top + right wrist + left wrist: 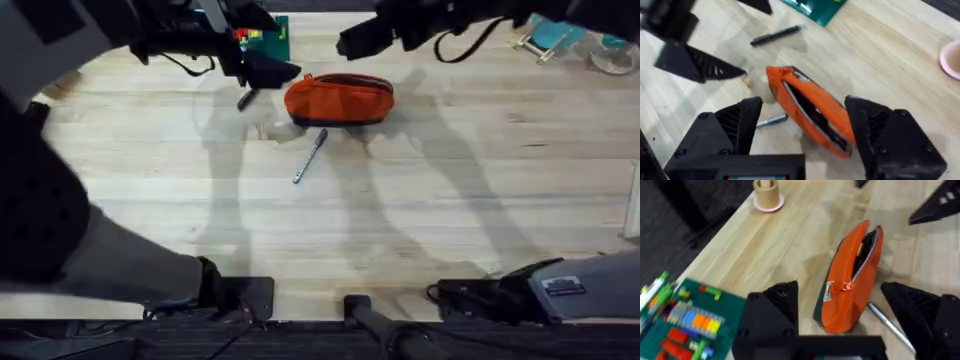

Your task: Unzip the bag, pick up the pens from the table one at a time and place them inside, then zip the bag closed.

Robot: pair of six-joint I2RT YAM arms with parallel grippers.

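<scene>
Bag: the orange pouch (339, 100) was seen lying on the worktop (480, 200) toward the far side, near the middle, with its dark bottom edge turned to the near side. In both wrist views its zipper was seen parted along the top, with a dark interior showing (855, 275) (810, 112).
Silver pen: the silver-grey pen (310, 156) was laid on the worktop just near of the bag, slanted, its far end close to the bag's near edge. In the left wrist view its barrel (887, 322) was seen beside the bag's end, and in the right wrist view a short part of it (772, 120) was seen next to the bag.
Black pen: the black pen (247, 98) was laid on the worktop just left of the bag, apart from it, partly under the left arm. It was seen whole in the right wrist view (777, 35).
Left hand: the left hand (268, 72) was held above the worktop at the bag's left end, fingers spread apart and nothing held (855, 325).
Right hand: the right hand (352, 42) was held on the far side of the bag, fingers spread wide over the bag and nothing gripped (805, 135).
Brick plate: a green plate with coloured bricks (687, 322) was placed at the far left of the worktop.
</scene>
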